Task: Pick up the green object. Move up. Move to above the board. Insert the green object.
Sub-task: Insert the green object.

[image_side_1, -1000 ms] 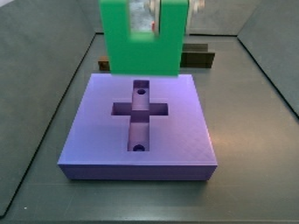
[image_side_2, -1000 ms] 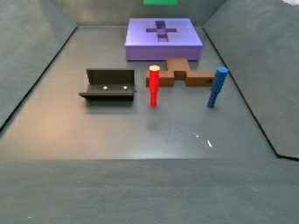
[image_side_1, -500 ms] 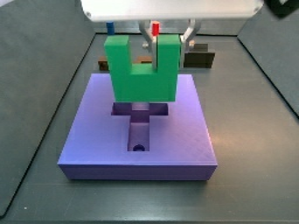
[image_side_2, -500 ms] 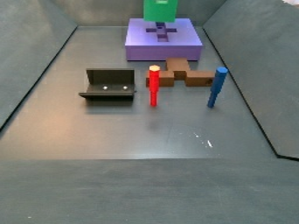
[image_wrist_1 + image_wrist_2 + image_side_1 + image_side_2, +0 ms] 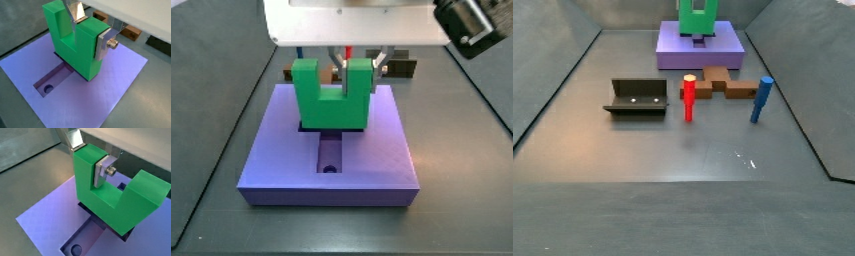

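The green object (image 5: 331, 100), a bright green U-shaped block, is held prongs up over the middle of the lavender board (image 5: 278, 150). Its base covers the cross-shaped recess and is held just above it, not yet in it. The long arm of the recess with a round hole (image 5: 330, 167) stays uncovered. My gripper (image 5: 360, 60) comes down from above and is shut on one prong. Both wrist views show the silver fingers (image 5: 102, 44) (image 5: 100, 174) clamping that prong of the green object (image 5: 73, 47) (image 5: 110, 203) over the board (image 5: 113, 85) (image 5: 47, 218). In a side view the gripper (image 5: 696, 6) and block (image 5: 696, 22) are at the far end.
A red peg (image 5: 688, 97) and a blue peg (image 5: 760, 100) stand upright mid-floor with a brown block (image 5: 720, 82) between them. The dark fixture (image 5: 637, 97) stands to the left. A dark olive block (image 5: 401, 68) lies behind the board. Grey walls enclose the floor.
My gripper has come straight down with the green object, from well above the board to its base at the cross recess. The board and pegs have not moved.
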### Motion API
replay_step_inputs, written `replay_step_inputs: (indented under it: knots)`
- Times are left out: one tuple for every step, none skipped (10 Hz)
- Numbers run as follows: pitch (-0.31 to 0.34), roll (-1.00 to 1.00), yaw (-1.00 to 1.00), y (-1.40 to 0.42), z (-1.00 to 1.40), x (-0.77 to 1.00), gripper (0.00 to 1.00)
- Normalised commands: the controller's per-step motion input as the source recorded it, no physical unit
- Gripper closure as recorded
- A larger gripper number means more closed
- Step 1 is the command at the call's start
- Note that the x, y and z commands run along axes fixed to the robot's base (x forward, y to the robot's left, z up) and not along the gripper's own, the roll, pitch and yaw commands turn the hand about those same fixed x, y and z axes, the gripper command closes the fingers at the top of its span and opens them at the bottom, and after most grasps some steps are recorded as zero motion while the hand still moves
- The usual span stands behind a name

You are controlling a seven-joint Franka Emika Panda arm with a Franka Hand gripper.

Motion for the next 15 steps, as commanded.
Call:
replay_step_inputs:
  knots:
    - [-0.117,0.01,0.0,0.0,-0.26,0.0,1.0]
    - [-0.103,0.0,0.0,0.0,-0.23,0.0,1.0]
    - [-0.109,0.01,0.0,0.0,-0.2,-0.14,1.0]
    - [-0.127,0.02,0.0,0.0,-0.15,-0.32,1.0]
    - [-0.123,0.04,0.0,0.0,-0.06,-0.43,1.0]
    - [-0.124,0.07,0.03,0.01,0.0,-0.44,1.0]
    - [-0.103,0.1,0.14,0.0,-0.01,-0.2,1.0]
    - [-0.06,0.2,0.29,0.0,0.0,-0.09,1.0]
    - [-0.02,0.25,0.41,0.0,-0.01,-0.05,1.0]
    - [-0.02,0.23,0.35,0.0,0.0,-0.05,1.0]
    - [-0.02,0.14,0.21,0.0,-0.03,0.0,1.0]
    - [-0.01,0.04,0.0,0.0,-0.11,0.0,1.0]
    - [-0.029,0.01,0.0,0.0,-0.26,0.0,1.0]
    - [0.0,0.0,-0.21,0.0,-0.25,0.0,1.0]
    - [-0.021,-0.02,-0.25,-0.02,-0.23,-0.01,1.0]
